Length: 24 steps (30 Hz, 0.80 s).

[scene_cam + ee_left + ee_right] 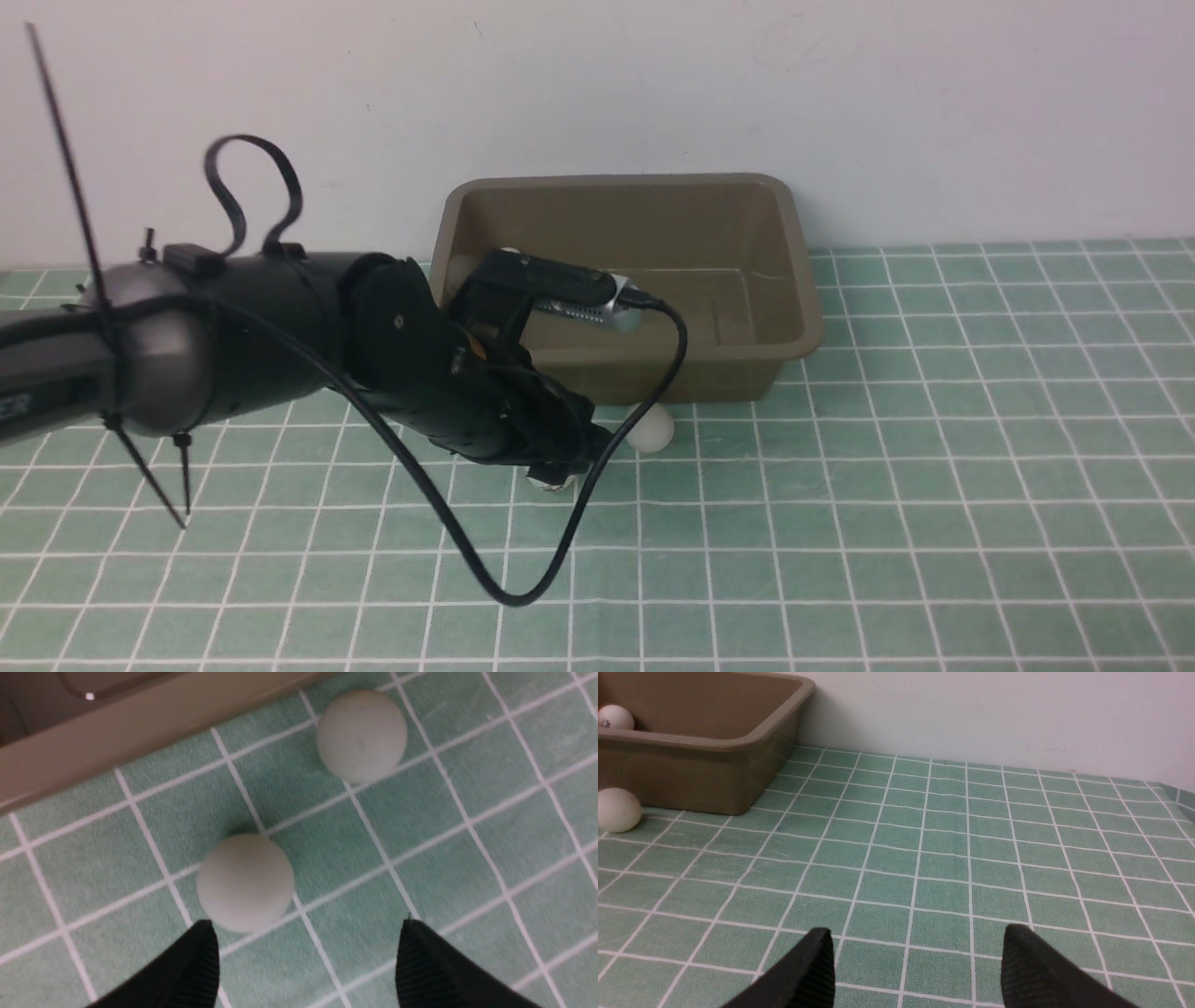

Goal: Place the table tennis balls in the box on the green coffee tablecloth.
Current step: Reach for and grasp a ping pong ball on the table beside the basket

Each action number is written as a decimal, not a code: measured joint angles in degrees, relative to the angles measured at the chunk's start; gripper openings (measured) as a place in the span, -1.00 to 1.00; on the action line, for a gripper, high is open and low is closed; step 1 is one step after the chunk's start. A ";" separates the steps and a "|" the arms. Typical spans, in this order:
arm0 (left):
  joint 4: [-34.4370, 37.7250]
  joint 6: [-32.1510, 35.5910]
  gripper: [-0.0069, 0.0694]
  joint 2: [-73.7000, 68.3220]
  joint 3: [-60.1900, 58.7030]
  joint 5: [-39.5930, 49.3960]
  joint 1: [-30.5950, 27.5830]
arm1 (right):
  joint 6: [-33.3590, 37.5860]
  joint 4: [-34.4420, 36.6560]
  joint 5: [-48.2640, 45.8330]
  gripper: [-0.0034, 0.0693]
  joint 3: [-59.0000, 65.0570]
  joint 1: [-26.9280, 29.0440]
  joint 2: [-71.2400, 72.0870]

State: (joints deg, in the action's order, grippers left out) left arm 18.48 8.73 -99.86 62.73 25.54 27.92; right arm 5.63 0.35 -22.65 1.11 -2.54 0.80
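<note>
Left arm [280, 327] hogs my front view. Left end effector [306, 924], wide open and empty, hovers by one ball [245, 882]; second ball [362, 735] sits right, near the box [93, 751] on the tablecloth [467, 835]. Right end effector [916, 931], open and empty too, spots third ball [614, 717] inside.

Box [728, 373] at back of tablecloth [934, 485], table tennis ball [614, 717] inside, left ball [245, 882] and right ball [651, 429] just before it.

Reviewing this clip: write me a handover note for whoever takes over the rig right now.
The left hand is open and empty, low over the nearer ball on the tablecloth.
The right hand is open and empty over bare cloth.
Done: one ball lies in the box.
To do: nearer ball and second ball, both on the cloth beside the box.
</note>
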 joint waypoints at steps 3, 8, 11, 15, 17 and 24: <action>0.44 0.00 0.38 -2.17 0.00 -2.97 0.06 | 0.00 0.00 0.00 0.31 0.00 0.00 0.00; 0.44 0.17 0.38 -4.81 0.00 -6.85 0.06 | 0.00 0.00 0.00 0.31 0.00 0.00 0.00; 0.44 0.24 0.38 -6.13 0.00 -8.70 0.06 | 0.00 0.00 0.00 0.31 0.00 0.00 0.00; 0.54 0.60 0.38 -7.73 0.05 -9.65 0.06 | 0.00 0.00 0.00 0.31 0.00 0.00 0.00; 0.54 0.64 0.38 -8.70 0.05 -9.80 0.06 | 0.00 0.00 0.00 0.31 0.00 0.00 0.00; 0.54 2.74 0.06 -10.55 0.19 -12.91 0.06 | 0.00 0.00 0.00 0.31 0.00 0.00 0.00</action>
State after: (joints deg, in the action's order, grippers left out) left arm 19.02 11.47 -110.41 62.92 12.63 27.98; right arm 5.63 0.35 -22.65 1.11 -2.54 0.80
